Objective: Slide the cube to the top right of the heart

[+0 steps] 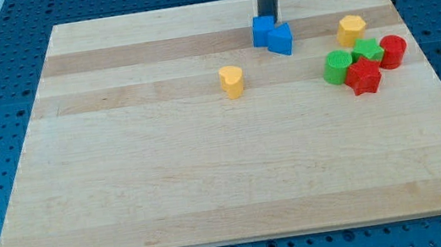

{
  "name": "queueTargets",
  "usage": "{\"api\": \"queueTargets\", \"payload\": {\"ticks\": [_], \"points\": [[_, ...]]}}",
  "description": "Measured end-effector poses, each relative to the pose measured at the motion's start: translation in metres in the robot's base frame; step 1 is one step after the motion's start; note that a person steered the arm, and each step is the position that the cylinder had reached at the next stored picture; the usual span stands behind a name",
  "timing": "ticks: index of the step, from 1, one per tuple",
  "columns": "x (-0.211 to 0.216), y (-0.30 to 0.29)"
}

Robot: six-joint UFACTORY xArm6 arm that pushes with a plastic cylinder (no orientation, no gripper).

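The blue cube (262,31) sat near the frame's top centre, touching a second blue block (280,39) at its lower right, already up and right of the yellow heart (232,80). My tip (267,17), a bare rod with no pincer to spread or close, stood directly behind the cube.

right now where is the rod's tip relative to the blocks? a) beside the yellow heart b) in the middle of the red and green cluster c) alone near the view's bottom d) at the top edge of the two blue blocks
d: my tip comes down right at the top edge of the blue cube, which touches a second blue block; the yellow heart lies apart, lower left.
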State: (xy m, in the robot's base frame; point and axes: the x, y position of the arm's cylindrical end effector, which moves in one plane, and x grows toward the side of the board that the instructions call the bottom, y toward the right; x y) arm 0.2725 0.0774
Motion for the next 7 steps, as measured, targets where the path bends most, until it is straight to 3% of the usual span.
{"api": "queueTargets", "payload": {"ticks": [3, 7], "points": [[0.040, -0.016], [0.057, -0.038]]}}
